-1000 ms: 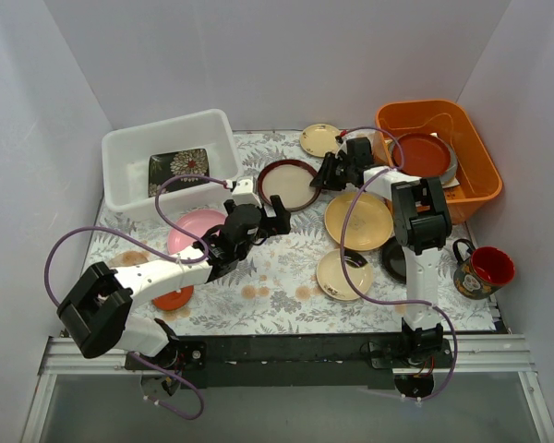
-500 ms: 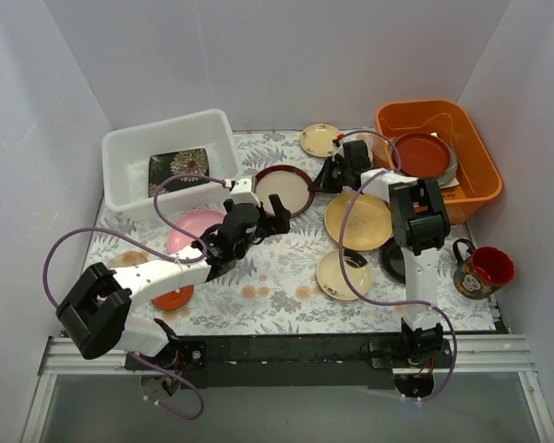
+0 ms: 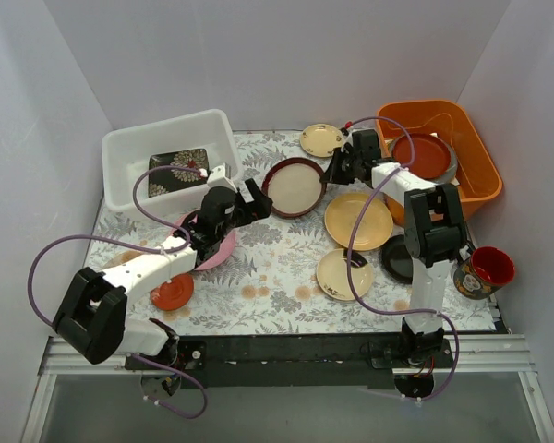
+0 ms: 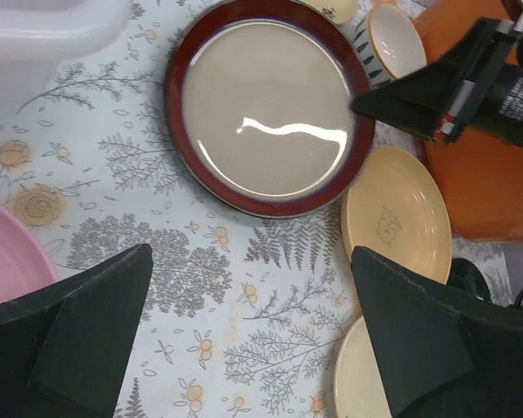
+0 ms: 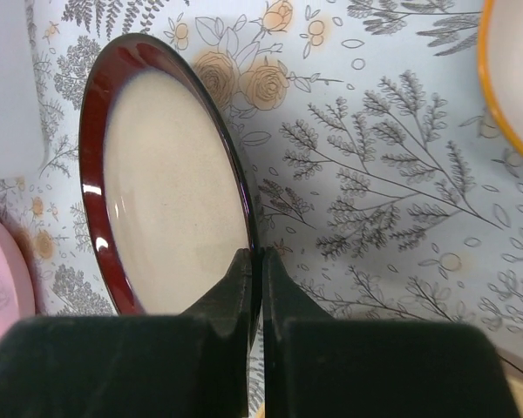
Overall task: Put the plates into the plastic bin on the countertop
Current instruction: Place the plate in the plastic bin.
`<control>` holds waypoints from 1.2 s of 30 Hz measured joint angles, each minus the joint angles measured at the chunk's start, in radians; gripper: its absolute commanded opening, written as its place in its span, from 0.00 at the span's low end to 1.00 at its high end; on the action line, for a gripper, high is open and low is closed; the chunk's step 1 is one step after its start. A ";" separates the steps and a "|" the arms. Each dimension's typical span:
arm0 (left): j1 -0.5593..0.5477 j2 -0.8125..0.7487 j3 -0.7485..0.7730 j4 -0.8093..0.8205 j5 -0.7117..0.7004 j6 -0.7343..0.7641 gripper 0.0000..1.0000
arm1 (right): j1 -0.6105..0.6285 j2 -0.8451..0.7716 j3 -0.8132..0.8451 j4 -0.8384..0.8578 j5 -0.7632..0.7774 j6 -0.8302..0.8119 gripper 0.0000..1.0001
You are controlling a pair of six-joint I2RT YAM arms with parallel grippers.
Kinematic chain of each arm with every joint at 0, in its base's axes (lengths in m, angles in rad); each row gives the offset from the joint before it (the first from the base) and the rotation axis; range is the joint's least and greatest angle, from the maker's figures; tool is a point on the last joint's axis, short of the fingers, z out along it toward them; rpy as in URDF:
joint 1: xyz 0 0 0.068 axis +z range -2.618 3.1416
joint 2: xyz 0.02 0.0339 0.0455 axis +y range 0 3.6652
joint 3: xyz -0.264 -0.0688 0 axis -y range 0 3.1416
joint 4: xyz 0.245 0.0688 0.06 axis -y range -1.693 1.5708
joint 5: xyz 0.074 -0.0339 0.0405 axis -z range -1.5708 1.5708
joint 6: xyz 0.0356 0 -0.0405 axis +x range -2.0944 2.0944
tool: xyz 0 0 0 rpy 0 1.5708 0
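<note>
Clamped between the closed fingers of the right gripper (image 5: 256, 261): the rim of the dark-rimmed cream plate (image 5: 170, 226), its face spreading ahead and left of the fingertips. Spread wide above the countertop (image 4: 244, 366): the left gripper (image 4: 251, 257), holding nothing, same plate just ahead. Further ahead-left of it, the plastic bin (image 3: 129, 152).

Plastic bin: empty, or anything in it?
Not empty: the black square floral plate lies inside the plastic bin, on its floor; nothing else shows in it.
</note>
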 measured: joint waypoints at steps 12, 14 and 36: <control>0.045 0.003 0.000 0.022 0.178 -0.008 0.98 | -0.039 -0.123 -0.014 -0.070 0.006 -0.023 0.01; 0.045 0.014 -0.002 0.039 0.188 -0.027 0.98 | -0.039 -0.146 -0.015 -0.079 -0.007 -0.023 0.01; 0.045 0.092 -0.131 0.417 0.208 -0.235 0.86 | -0.040 -0.462 -0.221 -0.054 -0.194 0.041 0.01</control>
